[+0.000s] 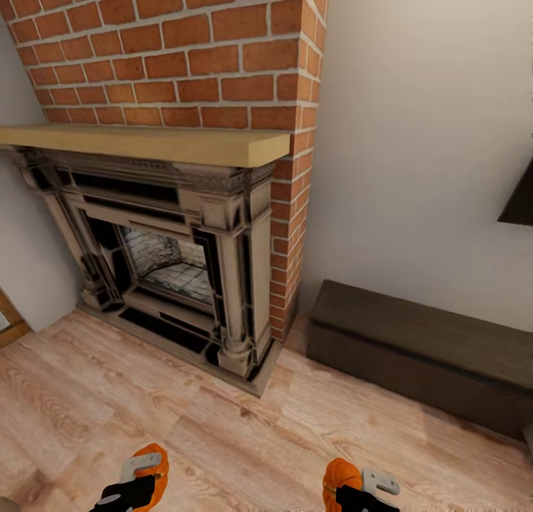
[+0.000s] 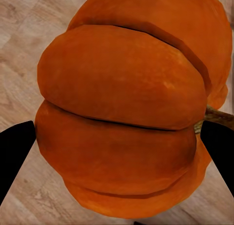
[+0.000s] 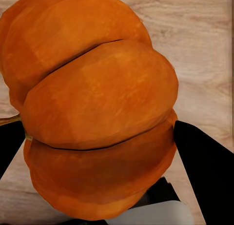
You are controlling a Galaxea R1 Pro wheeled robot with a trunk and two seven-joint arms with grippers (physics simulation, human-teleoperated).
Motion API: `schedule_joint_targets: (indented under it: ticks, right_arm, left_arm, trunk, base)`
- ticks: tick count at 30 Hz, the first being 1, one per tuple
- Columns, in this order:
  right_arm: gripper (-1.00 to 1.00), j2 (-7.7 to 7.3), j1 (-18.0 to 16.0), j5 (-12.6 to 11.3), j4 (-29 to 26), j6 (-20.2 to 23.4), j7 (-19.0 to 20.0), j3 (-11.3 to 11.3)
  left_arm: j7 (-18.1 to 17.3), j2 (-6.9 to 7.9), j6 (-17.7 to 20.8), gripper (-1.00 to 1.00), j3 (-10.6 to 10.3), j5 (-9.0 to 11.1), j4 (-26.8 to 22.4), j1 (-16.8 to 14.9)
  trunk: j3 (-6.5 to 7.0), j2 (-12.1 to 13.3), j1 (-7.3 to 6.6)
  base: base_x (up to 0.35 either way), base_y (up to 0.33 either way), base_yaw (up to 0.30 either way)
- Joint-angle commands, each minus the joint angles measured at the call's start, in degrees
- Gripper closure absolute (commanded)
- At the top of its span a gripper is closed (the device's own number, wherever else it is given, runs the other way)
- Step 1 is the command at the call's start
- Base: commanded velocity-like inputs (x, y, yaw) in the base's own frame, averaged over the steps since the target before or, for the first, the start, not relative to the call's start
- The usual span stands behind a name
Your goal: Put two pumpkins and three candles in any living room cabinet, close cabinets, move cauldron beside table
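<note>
I'm carrying a pumpkin (image 2: 122,122) clenched in each gripper, left (image 1: 137,476) and right (image 1: 363,486), probably heading for the cabinet (image 1: 422,349) beside the fireplace (image 1: 170,253)

The head view's bottom edge cuts off both arms, the left claw (image 1: 141,476) and the right claw (image 1: 363,486), and each pumpkin (image 1: 153,464) (image 1: 342,481) they carry; the cabinet (image 1: 414,349), ahead and right of the right claw, runs past the right edge

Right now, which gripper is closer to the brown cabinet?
Right. The right gripper with its pumpkin is still well away from the cabinet; the left gripper is farther off, in front of the fireplace.
</note>
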Motion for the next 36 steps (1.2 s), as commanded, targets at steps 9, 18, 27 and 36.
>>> schedule_joint_targets:
  ticks: [9, 18, 27, 36]
  right_arm:
    - [1.0, 0.11, 0.0, -0.1, -0.1, 0.2, -0.3, 0.4]
    - [1.0, 0.13, 0.0, -0.1, -0.2, 0.1, -0.3, 0.4]
    - [1.0, 0.17, 0.0, -0.2, -0.3, -0.8, -0.4, 0.4]
    - [1.0, 0.16, 0.0, -0.2, -0.2, -1.8, -0.5, 0.4]
  left_arm:
    - [0.2, -0.03, -0.1, 1.0, -0.5, 0.3, -0.1, 0.0]
    - [0.2, 0.03, -0.2, 1.0, -0.5, 0.4, -0.1, 0.0]
    - [0.2, 0.03, -0.2, 1.0, -0.5, 0.4, -0.1, 0.0]
    - [0.2, -0.04, -0.2, 1.0, -0.5, 0.3, -0.1, 0.0]
  trunk:
    - [-0.79, 0.0, 0.0]
    - [-1.46, 0.0, 0.0]
    - [-1.91, 0.0, 0.0]
    - [-2.26, 0.0, 0.0]
  base:
    - [0.0, 0.0, -0.173]
    - [0.0, 0.0, -0.19]
    - [0.0, 0.0, -0.238]
    - [0.0, 0.0, -0.255]
